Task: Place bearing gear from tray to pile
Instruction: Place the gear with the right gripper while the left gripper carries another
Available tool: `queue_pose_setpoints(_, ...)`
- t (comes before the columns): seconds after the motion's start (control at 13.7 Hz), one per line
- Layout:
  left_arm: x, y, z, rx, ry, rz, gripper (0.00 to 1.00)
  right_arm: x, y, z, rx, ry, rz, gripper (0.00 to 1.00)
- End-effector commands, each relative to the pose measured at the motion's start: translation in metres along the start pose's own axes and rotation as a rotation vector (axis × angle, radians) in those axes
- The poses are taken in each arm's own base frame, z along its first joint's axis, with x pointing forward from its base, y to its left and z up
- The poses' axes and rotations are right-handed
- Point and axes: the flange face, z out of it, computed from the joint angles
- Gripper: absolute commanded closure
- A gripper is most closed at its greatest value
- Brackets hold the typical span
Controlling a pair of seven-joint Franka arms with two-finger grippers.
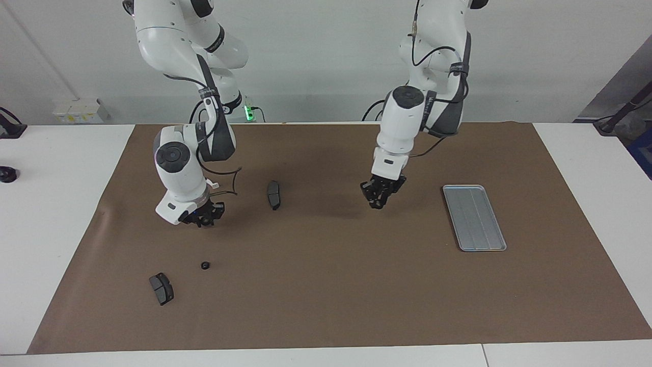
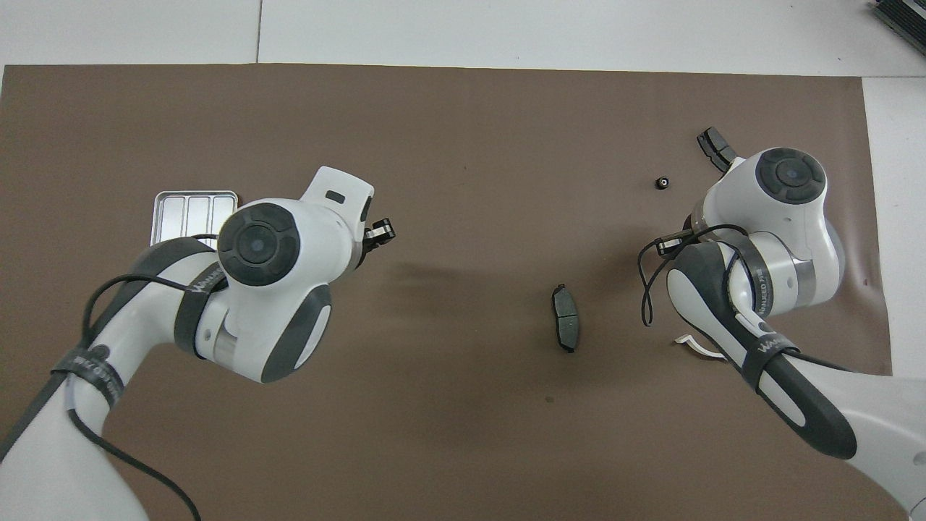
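The silver-grey tray lies toward the left arm's end of the brown mat and I see nothing in it. In the overhead view the tray is partly covered by the left arm. A small black gear lies toward the right arm's end, beside a dark brake pad. A second brake pad lies nearer the robots. My left gripper hangs over the mat's middle, between tray and pads. My right gripper is low over the mat, above the gear's area.
The brown mat covers most of the white table. A white curved piece shows partly under the right arm. A small black object sits on the bare table toward the right arm's end.
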Motion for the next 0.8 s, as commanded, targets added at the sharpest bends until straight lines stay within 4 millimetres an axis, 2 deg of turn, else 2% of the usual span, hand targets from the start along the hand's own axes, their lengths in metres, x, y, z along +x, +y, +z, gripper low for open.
queue_pose_setpoints(0.0, -0.001, 0.012, 0.022, -0.028, 0.029, -0.001, 1.00, -0.001, -0.006, -0.011, 0.018, 0.036, 0.000, 0.00)
queue_pose_setpoints(0.07, -0.005, 0.010, 0.029, -0.040, 0.033, 0.001, 1.00, 0.007, -0.017, -0.018, 0.019, 0.055, 0.012, 0.00)
queue_pose_setpoints(0.15, -0.008, 0.007, 0.034, -0.037, 0.030, 0.003, 0.92, 0.014, -0.033, -0.027, 0.020, 0.076, 0.015, 0.00)
queue_pose_setpoints(0.22, -0.014, 0.004, 0.038, -0.030, 0.024, 0.008, 0.62, 0.020, -0.048, -0.032, 0.023, 0.090, 0.027, 0.00)
queue_pose_setpoints(0.29, -0.017, 0.001, 0.040, -0.016, 0.017, 0.011, 0.23, 0.027, -0.061, -0.039, 0.028, 0.108, 0.041, 0.00)
queue_pose_setpoints(0.37, -0.018, 0.003, 0.036, 0.005, 0.007, 0.013, 0.00, 0.033, -0.075, -0.048, 0.030, 0.128, 0.042, 0.00)
queue_pose_setpoints(0.51, 0.001, 0.005, 0.006, 0.062, -0.015, -0.005, 0.00, 0.043, -0.098, -0.066, 0.039, 0.171, 0.042, 0.00)
queue_pose_setpoints(0.59, 0.015, -0.003, -0.018, 0.059, -0.007, -0.021, 0.00, 0.046, -0.110, -0.069, 0.043, 0.182, 0.035, 0.00)
queue_pose_setpoints(0.73, 0.051, -0.034, -0.063, 0.061, 0.009, -0.027, 0.00, 0.056, -0.131, -0.074, 0.056, 0.199, 0.039, 0.00)
